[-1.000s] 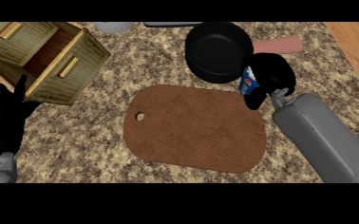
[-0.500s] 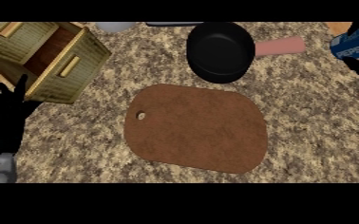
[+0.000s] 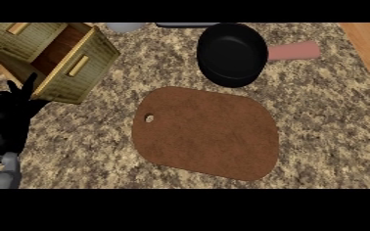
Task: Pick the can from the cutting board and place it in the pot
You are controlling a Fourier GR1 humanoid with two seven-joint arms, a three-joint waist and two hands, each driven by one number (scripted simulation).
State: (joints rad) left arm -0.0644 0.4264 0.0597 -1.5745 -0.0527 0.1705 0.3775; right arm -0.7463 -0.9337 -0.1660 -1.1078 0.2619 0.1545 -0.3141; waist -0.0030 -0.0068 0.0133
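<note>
Since a moment before, the right hand and the can had gone from view entirely, so where the can lay could not be told. A smooth brown cutting board (image 3: 207,133), rounded with a small hole, lay bare on the speckled counter (image 3: 318,107). Beyond it sat the black pot (image 3: 233,54) with its pink handle (image 3: 295,51). An open wooden drawer box (image 3: 61,58) stood left, above the left hand (image 3: 18,115), fingers apart and upright.

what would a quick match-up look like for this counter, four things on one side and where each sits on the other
Things:
1. pot
2. cutting board
3. wooden drawer box
4. left hand

Places:
A. left edge of the view, fingers up
B. middle of the counter, nothing on it
C. upper left, drawer open
D. upper right of centre, pink handle pointing right

Pairs: 1-D, 2-B, 3-C, 4-A
</note>
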